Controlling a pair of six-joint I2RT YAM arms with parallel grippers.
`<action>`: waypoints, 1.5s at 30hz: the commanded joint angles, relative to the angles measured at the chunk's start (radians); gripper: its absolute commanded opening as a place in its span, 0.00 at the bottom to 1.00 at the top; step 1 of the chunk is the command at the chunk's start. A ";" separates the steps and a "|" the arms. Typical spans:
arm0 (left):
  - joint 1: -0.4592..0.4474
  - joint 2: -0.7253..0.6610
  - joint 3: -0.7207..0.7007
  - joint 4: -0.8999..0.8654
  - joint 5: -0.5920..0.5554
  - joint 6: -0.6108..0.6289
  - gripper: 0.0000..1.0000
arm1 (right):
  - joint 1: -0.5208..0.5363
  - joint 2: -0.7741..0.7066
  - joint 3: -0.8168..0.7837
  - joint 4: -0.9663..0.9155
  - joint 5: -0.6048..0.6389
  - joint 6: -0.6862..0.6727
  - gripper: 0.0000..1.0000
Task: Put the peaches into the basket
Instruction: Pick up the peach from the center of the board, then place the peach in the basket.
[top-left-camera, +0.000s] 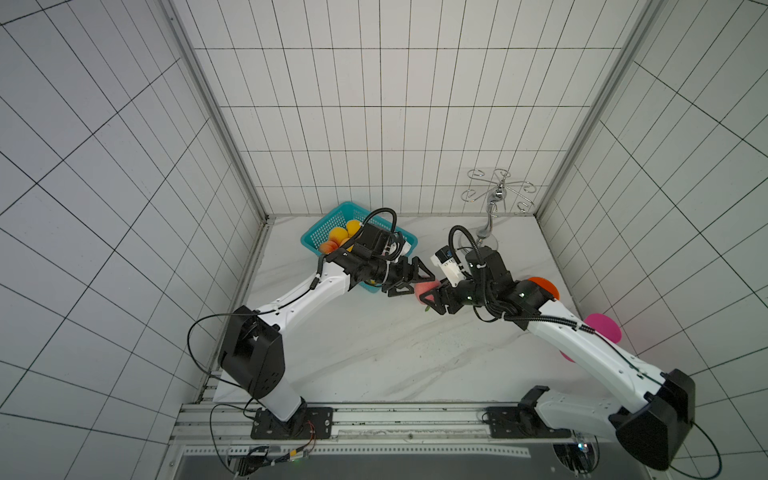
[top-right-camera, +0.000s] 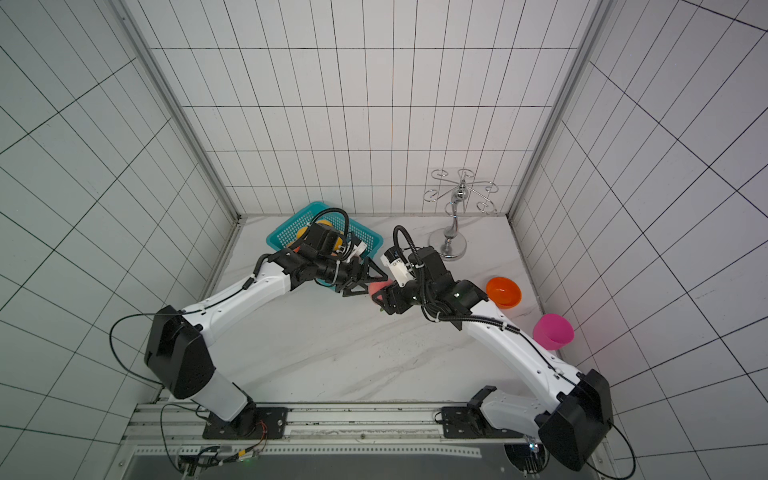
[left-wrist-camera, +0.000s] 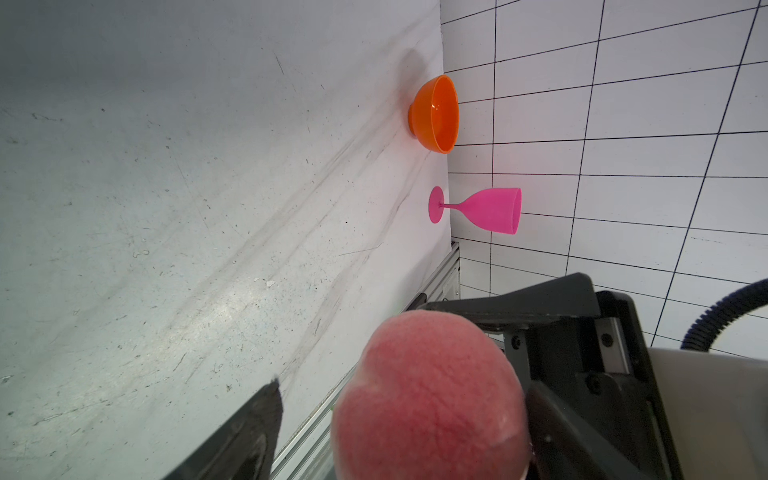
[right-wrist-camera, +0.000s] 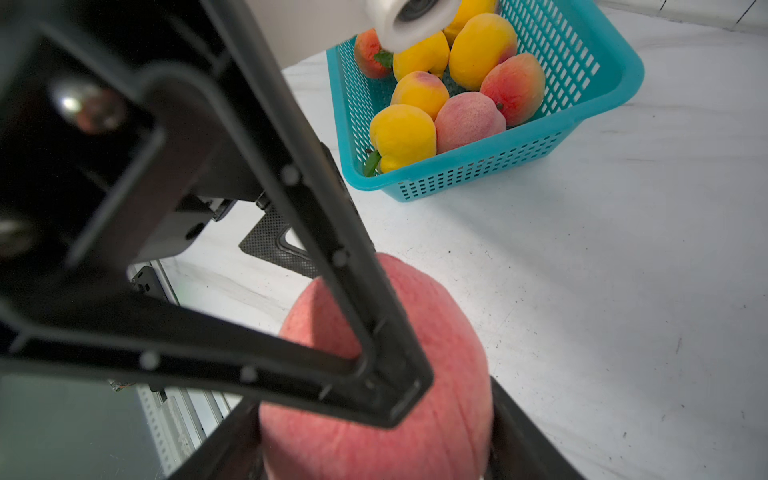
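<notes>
Holding: right gripper pinches the fuzzy pink round toy peach, mid-frame.
Left gripper: jaws open around it, from its left.
Teal mesh plastic basket: up-left, nearer left arm.

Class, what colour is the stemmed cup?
Bright pink; the stemmed cup shows best in the left wrist view.

Robotics test cell: grid-lined white wall panels, marble-pattern table, left arm and right arm bolted to aluminium rail.
</notes>
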 joint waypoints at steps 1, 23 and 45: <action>-0.012 0.020 0.012 0.005 0.014 -0.006 0.86 | 0.008 -0.006 0.069 0.036 0.010 -0.025 0.65; -0.012 -0.031 -0.053 0.078 0.135 -0.028 0.81 | 0.008 -0.007 0.054 0.031 0.041 -0.016 0.65; 0.015 -0.015 -0.002 0.013 0.088 0.039 0.53 | 0.008 0.020 0.081 -0.001 0.046 0.008 0.83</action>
